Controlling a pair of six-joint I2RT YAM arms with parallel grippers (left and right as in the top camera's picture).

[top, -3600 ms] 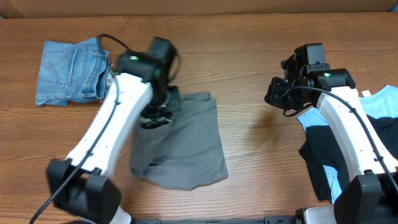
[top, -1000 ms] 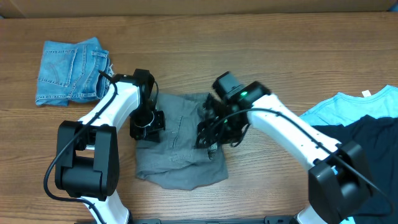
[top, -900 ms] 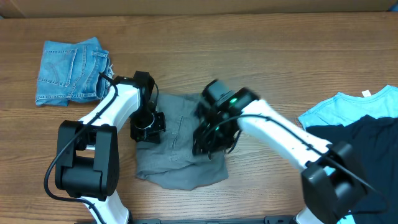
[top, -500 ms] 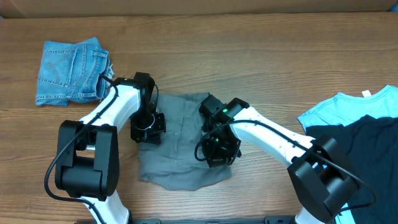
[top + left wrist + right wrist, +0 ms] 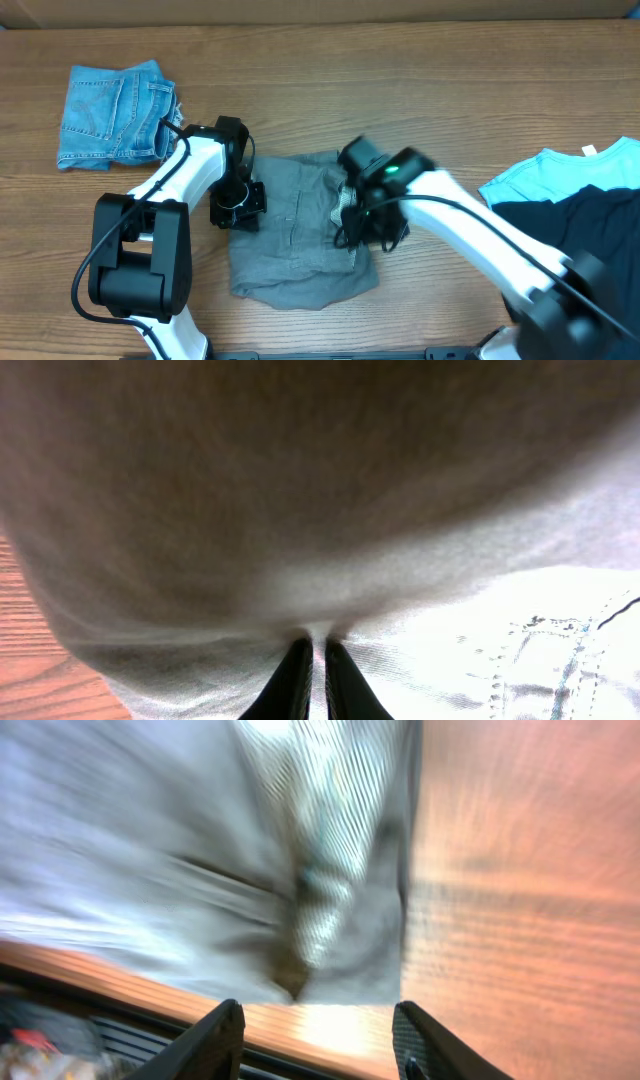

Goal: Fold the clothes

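The grey shorts [image 5: 295, 235] lie folded in the middle of the table. My left gripper [image 5: 237, 207] sits at their left edge, shut on a pinch of the grey cloth [image 5: 420, 610]; its fingertips [image 5: 312, 660] are nearly together. My right gripper [image 5: 365, 225] hovers over the shorts' right edge, open and empty, with the cloth's edge [image 5: 330, 910] and bare wood ahead of its fingers [image 5: 215, 1040]. The denim shorts [image 5: 115, 112] lie folded at the far left. The light-blue T-shirt [image 5: 560, 170] and the black garment [image 5: 590, 225] lie at the right.
The wooden table [image 5: 430, 100] shows around the clothes. My left arm runs from the front edge to the shorts. My right arm reaches across from the front right over the pile of garments.
My right arm came from the right side to the shorts' right edge and shifted over it. The shorts' shape changed slightly. My left gripper stayed at the left edge.
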